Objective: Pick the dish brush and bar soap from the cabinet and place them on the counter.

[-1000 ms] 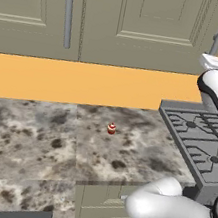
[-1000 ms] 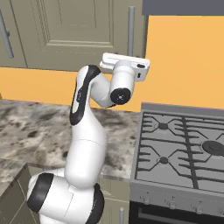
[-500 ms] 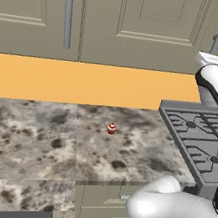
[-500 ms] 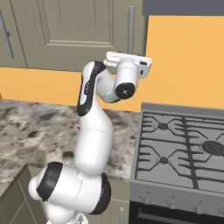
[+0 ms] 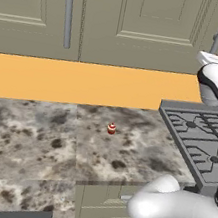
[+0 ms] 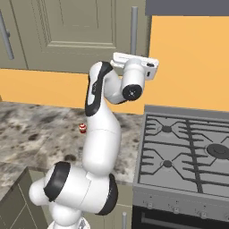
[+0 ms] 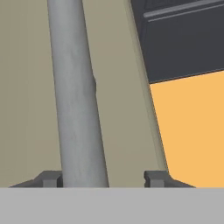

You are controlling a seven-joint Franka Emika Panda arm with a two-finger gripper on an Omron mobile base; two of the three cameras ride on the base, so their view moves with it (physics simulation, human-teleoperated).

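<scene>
The gripper [image 7: 103,179] stands part-open around a long vertical grey bar handle [image 7: 76,96]. In the hand view the bar rises between the two dark fingertips [image 7: 50,178]. It sits hard against the one on that view's left, while a clear gap separates it from the other, so the jaws straddle the handle without being clamped on it.

Right behind the bar is the flat taupe door of the cabinet [image 7: 26,87]. The door is closed, as are the neighbouring doors in the left base view [image 5: 141,25].

Just past the door's edge, on the side of the free fingertip, a dark range hood [image 7: 183,39] sits high up, with the orange wall [image 7: 192,131] below it.

In the right base view the hand is raised to the lower end of that same handle [image 6: 133,31], at the cabinet's edge nearest the hood.

Below the gripper and a little to its right lies the dark grey stove [image 6: 188,152] with its grates.

Below and to its left stretches the mottled stone countertop [image 6: 36,129]. A tiny red-and-white round object [image 6: 82,128] stands on it well beneath the gripper, close to the wall, also seen in the left base view [image 5: 111,128].

Farther left, another cabinet door carries its own grey bar [image 5: 68,12].
</scene>
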